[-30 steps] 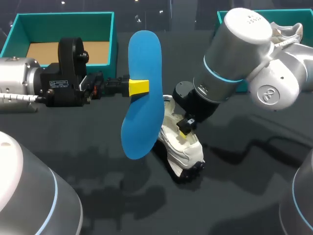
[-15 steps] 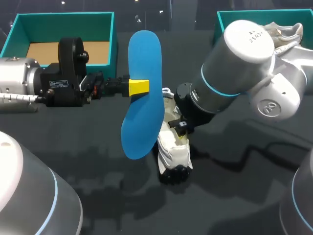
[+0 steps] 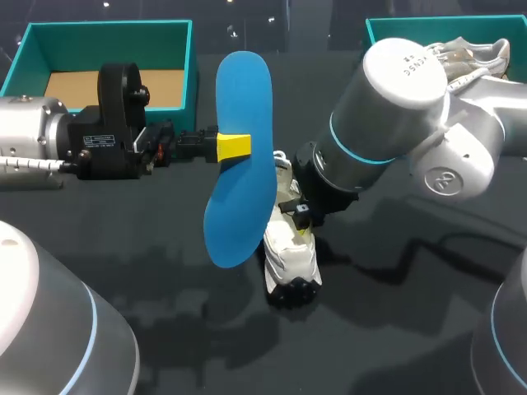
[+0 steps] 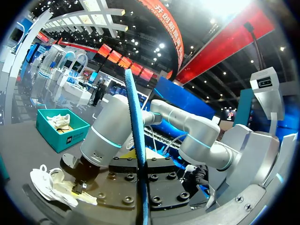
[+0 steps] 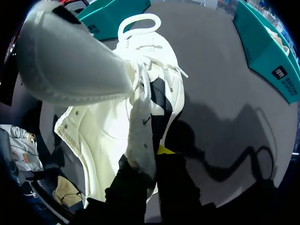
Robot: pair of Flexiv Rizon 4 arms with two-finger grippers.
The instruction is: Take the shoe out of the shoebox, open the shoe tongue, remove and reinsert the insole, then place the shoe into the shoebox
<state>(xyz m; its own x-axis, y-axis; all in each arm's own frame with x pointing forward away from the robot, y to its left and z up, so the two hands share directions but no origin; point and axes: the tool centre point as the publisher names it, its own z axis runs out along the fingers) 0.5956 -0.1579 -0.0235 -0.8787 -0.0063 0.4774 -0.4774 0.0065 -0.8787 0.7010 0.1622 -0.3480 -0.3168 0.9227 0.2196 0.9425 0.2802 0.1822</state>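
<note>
The dark counter (image 3: 395, 329) carries everything, and my two arms reach over it. The bulky right arm (image 3: 395, 107) slants in toward the middle, and the left arm (image 3: 49, 148) lies level across the far left. A teal shoebox (image 3: 107, 37) with a brown cardboard floor sits at the far left corner. A second teal box (image 3: 375, 29) at the far right holds another white shoe (image 3: 482, 53). The blue insole (image 3: 243, 164) stands on end above the counter, its broad face toward the head camera (the left wrist view shows it edge-on as a thin blue line). The left gripper (image 3: 233, 146) is clenched on its middle, with one yellow tip flat against the face. Just beside the insole, and partly behind its lower end, the white shoe (image 3: 290, 247) is out of both boxes near the counter's centre, with its dark sole edge turned toward the near side. The right gripper (image 3: 303, 220) pinches a strip of white fabric at the shoe's opening between its dark fingers. In the right wrist view the laces trail ahead.
</note>
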